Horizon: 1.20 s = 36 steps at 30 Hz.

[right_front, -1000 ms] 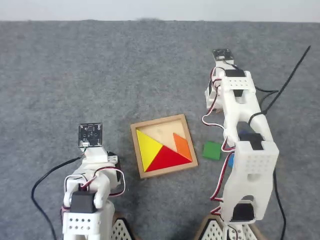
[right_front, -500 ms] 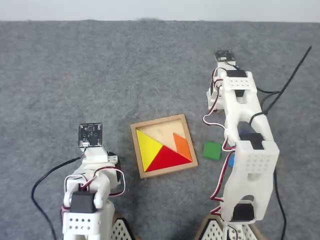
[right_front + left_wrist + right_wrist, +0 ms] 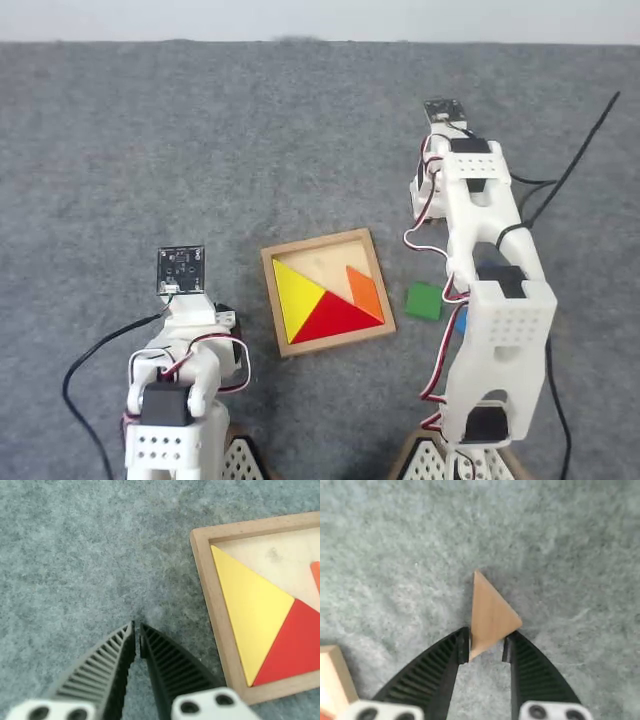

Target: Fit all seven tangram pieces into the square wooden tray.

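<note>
The grey mat (image 3: pixel 200 150) covered the table. In the high view the right arm (image 3: pixel 480 250) stretched past the tray's (image 3: pixel 315 243) right side and hid its own gripper, and also most of a blue piece (image 3: pixel 461 320) lying just beyond the green square (image 3: pixel 424 301), right of the tray. The left arm (image 3: pixel 180 370) sat to the tray's left.

Inside the tray lay a yellow triangle (image 3: pixel 293 290), a red triangle (image 3: pixel 335 318) and an orange piece (image 3: pixel 363 290); the rest of its floor was bare wood. The left wrist view cut off the tray (image 3: pixel 205 580) and the orange piece (image 3: pixel 316 572).

The right wrist view showed a plain wooden triangle (image 3: pixel 490 615) flat on the mat, well apart from a tray corner (image 3: pixel 332 675). The right gripper (image 3: pixel 487 635) stood partly open, both fingers pressed against the triangle's sides. The left gripper (image 3: pixel 136 626) hung over bare mat just beside the tray's left rim, closed to a thin slit and holding nothing.
</note>
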Available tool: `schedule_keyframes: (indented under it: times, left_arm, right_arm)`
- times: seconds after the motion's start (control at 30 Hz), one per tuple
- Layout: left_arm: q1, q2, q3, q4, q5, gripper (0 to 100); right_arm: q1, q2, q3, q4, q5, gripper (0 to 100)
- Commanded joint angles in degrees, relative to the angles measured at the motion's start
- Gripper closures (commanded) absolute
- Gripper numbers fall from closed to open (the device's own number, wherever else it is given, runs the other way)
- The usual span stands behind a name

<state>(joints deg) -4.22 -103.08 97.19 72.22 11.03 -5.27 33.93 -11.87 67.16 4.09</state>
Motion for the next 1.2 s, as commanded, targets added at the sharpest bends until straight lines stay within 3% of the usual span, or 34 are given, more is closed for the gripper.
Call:
schedule_keyframes:
  times: [0.0, 0.1, 0.33, 0.77, 0.87, 1.07, 1.17]
  left_arm:
    - [-0.4, -1.1, -0.7, 0.1, -0.5, 99]
    - [-0.4, -1.1, -0.7, 0.1, -0.5, 99]
    - [-0.4, -1.1, -0.7, 0.1, -0.5, 99]
    - [-0.4, -1.1, -0.7, 0.1, -0.5, 99]
    - [-0.4, -1.1, -0.7, 0.1, -0.5, 99]
    - [-0.4, -1.1, -0.7, 0.1, -0.5, 99]
    - [-0.4, -1.1, -0.7, 0.1, -0.5, 99]
  right_arm:
    - [1.3, -1.6, -7.5, 6.2, 4.3, 75.3]
    - [1.8, -0.9, -10.4, 6.5, 7.6, 69.1]
    - [1.6, -0.6, -10.7, 2.6, 14.1, 69.2]
    - [0.2, 7.4, -11.1, 1.7, 14.1, 69.3]
    - [0.0, 7.4, -11.1, 1.7, 13.7, 76.0]
    - [-0.7, 7.3, -11.3, 2.3, 10.8, 98.3]
    - [-0.7, 5.1, -12.0, 3.4, 10.4, 98.7]
